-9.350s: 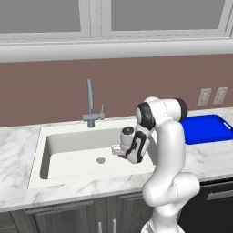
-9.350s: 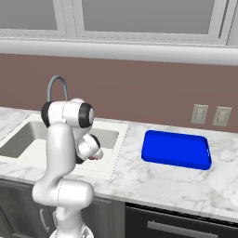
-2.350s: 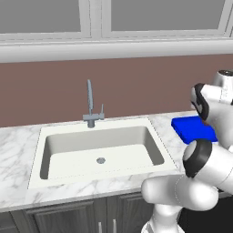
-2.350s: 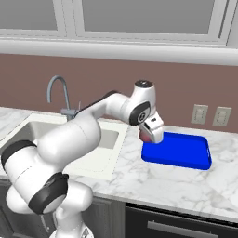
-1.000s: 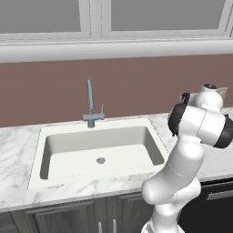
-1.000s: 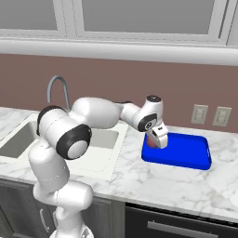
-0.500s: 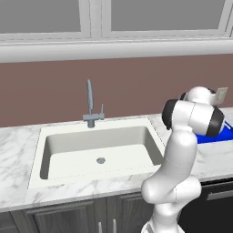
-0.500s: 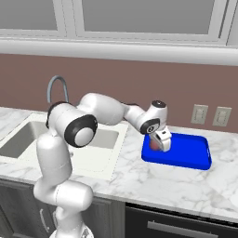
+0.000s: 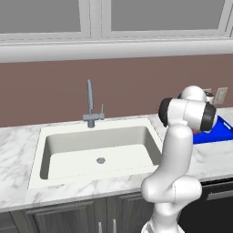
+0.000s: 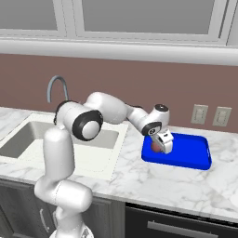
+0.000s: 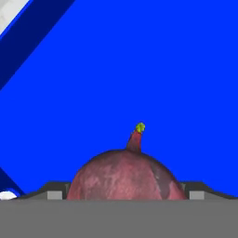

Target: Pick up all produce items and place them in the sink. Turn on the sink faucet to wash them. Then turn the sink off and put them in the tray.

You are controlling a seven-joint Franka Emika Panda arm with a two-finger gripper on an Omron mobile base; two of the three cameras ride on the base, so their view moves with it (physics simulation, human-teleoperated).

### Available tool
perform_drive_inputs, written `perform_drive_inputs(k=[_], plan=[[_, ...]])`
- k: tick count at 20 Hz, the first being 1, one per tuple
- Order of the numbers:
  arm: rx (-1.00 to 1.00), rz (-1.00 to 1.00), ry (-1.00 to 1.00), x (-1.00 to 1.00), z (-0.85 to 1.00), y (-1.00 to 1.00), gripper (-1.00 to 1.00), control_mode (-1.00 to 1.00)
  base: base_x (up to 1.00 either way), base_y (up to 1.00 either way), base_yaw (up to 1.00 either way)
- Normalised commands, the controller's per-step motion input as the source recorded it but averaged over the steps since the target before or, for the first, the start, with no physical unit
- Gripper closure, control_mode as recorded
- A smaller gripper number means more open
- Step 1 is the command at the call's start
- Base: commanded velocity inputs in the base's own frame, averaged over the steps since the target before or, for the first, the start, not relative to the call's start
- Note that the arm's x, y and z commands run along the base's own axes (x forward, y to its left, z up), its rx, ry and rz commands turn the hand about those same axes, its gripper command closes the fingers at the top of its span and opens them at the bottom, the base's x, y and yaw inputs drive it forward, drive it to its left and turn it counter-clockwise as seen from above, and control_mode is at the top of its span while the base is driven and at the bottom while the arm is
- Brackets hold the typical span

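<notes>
A dark red-maroon round produce item [image 11: 124, 175] with a short stem sits between my gripper [image 11: 125, 194] fingertips, low over the floor of the bright blue tray [image 11: 162, 69]. In the right base view the gripper [image 10: 161, 146] points down into the tray's [image 10: 188, 157] left part, shut on the produce item [image 10: 155, 147]. The off-white sink [image 9: 59, 146] lies to the left with its grey arched faucet [image 9: 91, 103] behind it. No water is running there. My arm hides most of the tray [image 9: 215, 134] in the left base view.
The tray rests on a marble counter [image 10: 139, 181] to the right of the sink [image 10: 28, 135]. Two wall outlets [image 10: 209, 115] sit on the brown backsplash behind the tray. Dark cabinets run below the counter edge.
My hand has sunk a little lower over the tray's left part, still carrying the produce item. The elbow has swung slightly leftward in the left base view.
</notes>
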Motion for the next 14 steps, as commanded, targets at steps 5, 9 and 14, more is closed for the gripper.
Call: perform_drive_inputs(k=[5,9,14], plan=[[0.00,0.00,0.00,0.14,-0.15,0.00,1.00,-1.00,0.00,0.00,0.00],[0.00,0.00,0.01,0.04,-0.03,0.00,-1.00,-1.00,0.00,0.00,0.00],[0.00,0.00,-0.01,-0.05,0.04,0.00,-1.00,-1.00,0.00,0.00,0.00]])
